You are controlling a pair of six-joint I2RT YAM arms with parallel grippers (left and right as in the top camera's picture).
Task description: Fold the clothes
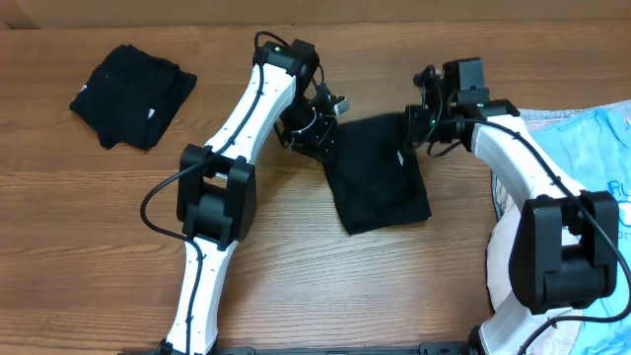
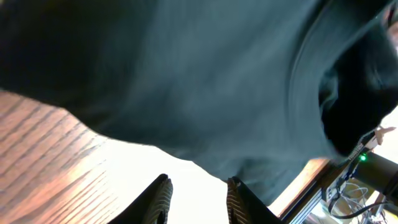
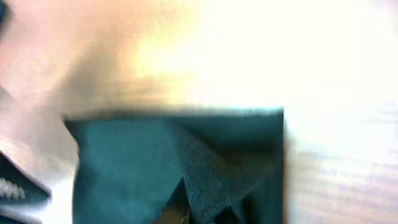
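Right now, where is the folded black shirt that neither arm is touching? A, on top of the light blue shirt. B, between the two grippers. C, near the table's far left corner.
C: the folded black shirt lies alone near the far left corner of the table, while the other black garment lies mid-table.

One black shirt [image 1: 380, 176] lies flat in the centre of the frame, a rough, tilted rectangle. A second black shirt [image 1: 133, 94], folded and a little crumpled, sits in the upper left. A light blue T-shirt [image 1: 603, 136] lies at the right edge.
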